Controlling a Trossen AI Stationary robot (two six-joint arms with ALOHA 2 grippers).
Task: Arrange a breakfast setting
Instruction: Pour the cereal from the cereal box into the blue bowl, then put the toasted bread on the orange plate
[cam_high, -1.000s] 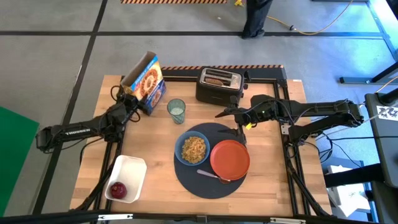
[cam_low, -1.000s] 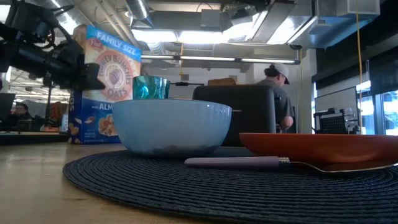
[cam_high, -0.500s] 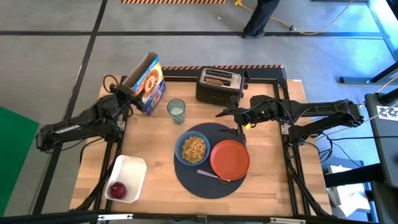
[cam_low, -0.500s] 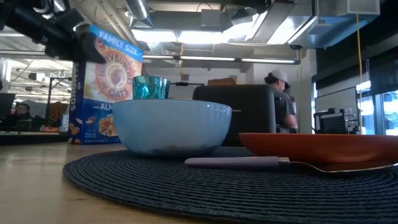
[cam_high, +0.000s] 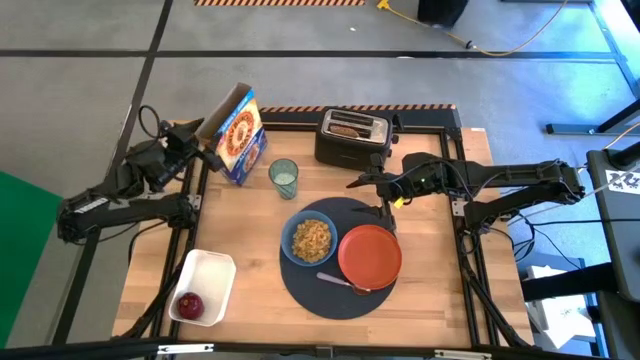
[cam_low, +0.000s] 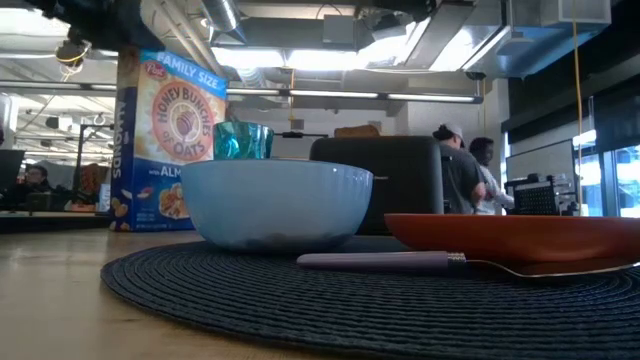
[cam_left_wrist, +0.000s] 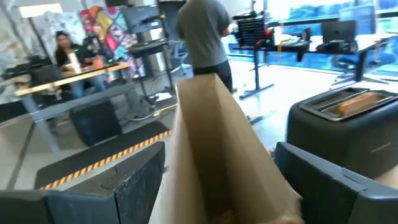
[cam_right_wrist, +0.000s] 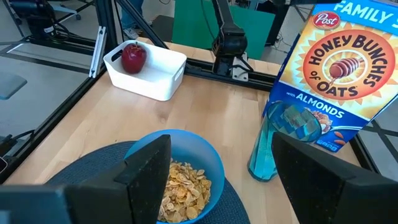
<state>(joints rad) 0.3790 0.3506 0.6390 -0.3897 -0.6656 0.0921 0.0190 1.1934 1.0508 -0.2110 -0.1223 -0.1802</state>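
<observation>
Toast (cam_high: 348, 128), light, stiff and crumbly, stands in the toaster (cam_high: 352, 138) just behind the right tool (cam_high: 356, 181), whose released jaws hover empty; pinch its top edge gently. Left tool (cam_high: 196, 137) is spread open beside the cereal box (cam_high: 234, 133). Cereal fills the bowl (cam_high: 310, 241); the apple (cam_high: 189, 304) sits in the tub (cam_high: 207, 286).

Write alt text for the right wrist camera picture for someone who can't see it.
A blue bowl of cereal flakes sits on a dark mat between the right gripper's open jaws. Beyond stand a greenish glass beside a cereal box, and a red apple in a white tub.
</observation>
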